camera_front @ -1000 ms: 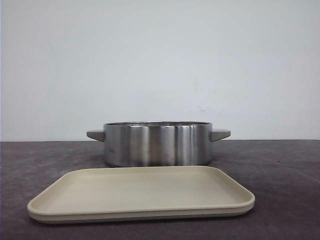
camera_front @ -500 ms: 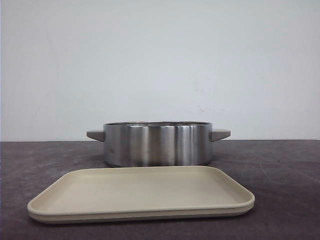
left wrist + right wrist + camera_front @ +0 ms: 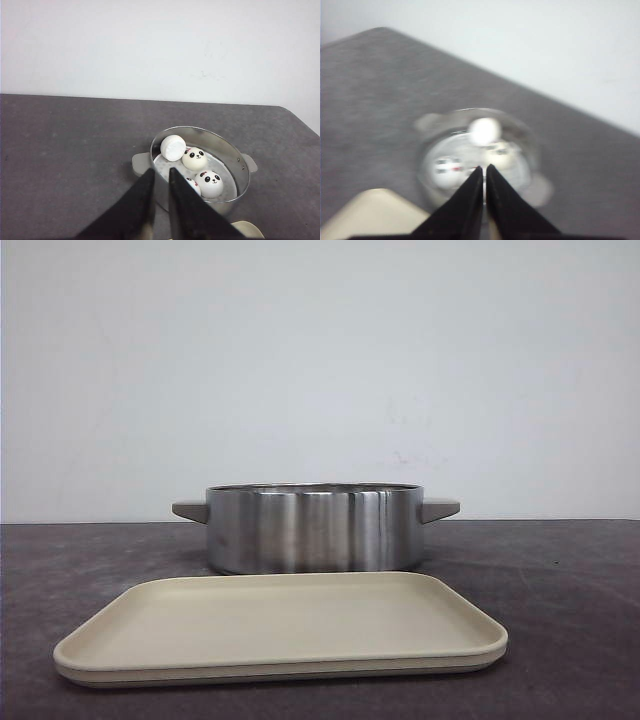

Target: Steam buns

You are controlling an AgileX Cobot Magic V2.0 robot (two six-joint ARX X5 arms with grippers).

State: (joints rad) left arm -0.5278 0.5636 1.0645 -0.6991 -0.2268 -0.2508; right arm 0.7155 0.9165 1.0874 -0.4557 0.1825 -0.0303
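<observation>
The steel pot (image 3: pixel 315 530) stands behind the beige tray (image 3: pixel 280 625). In the left wrist view the pot (image 3: pixel 241 167) holds the buns: one tipped over with its flat white underside showing (image 3: pixel 173 148), two with panda faces up (image 3: pixel 194 159) (image 3: pixel 209 183), and one half hidden behind a finger (image 3: pixel 192 185). My left gripper (image 3: pixel 161 171) is held high, back from the pot, its jaws a narrow gap apart and empty. My right gripper (image 3: pixel 484 168) is shut and empty, back from the pot (image 3: pixel 432 192); that view is blurred, and the buns (image 3: pixel 484 131) show as white blobs.
The tray lies bare at the table's front; its corner shows in the left wrist view (image 3: pixel 248 230) and the right wrist view (image 3: pixel 370 215). The pot has two grey handles (image 3: pixel 440 509). A white wall rises behind the dark table (image 3: pixel 570 580). Neither arm shows in the front view.
</observation>
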